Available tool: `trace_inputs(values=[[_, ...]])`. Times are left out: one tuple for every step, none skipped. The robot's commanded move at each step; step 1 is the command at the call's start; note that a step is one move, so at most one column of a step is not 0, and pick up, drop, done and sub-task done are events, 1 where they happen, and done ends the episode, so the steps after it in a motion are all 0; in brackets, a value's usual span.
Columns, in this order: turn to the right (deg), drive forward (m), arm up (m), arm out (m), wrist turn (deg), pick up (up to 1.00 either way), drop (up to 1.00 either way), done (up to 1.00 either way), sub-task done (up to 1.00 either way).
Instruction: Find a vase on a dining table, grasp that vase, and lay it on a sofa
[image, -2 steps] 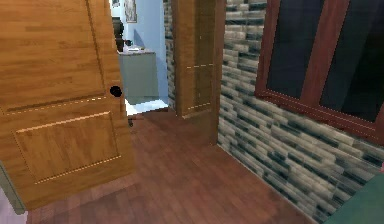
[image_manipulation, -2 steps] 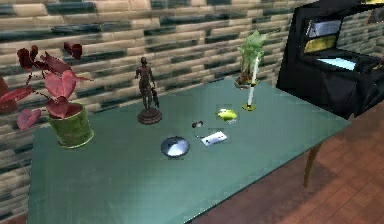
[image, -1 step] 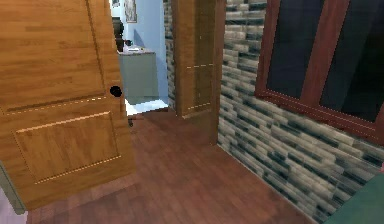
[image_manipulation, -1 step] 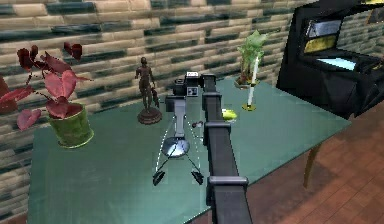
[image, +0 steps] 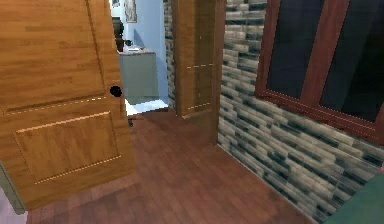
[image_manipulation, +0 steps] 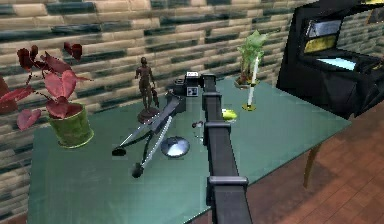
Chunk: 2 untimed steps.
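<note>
Fwd cam down toward door, brick wall; side cam close over table, same wall.

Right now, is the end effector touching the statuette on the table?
Cannot tell. In the arm side view the end effector overlaps the statuette near its base; neither gap nor contact shows plainly.

My gripper is dark and matt. Around my jaws the table is smooth and matt. Just beside them lies a shiny metal dish. Beyond are a dark bronze-like statuette and a rough brick wall.
</note>
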Motion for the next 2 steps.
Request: trace_inputs(values=[[0.0,0.00,0.00,0.00,45.0,0.00,0.00,0.00,0.00],[0.0,0.00,0.00,0.00,45.0,0.00,0.00,0.00,0.00]])
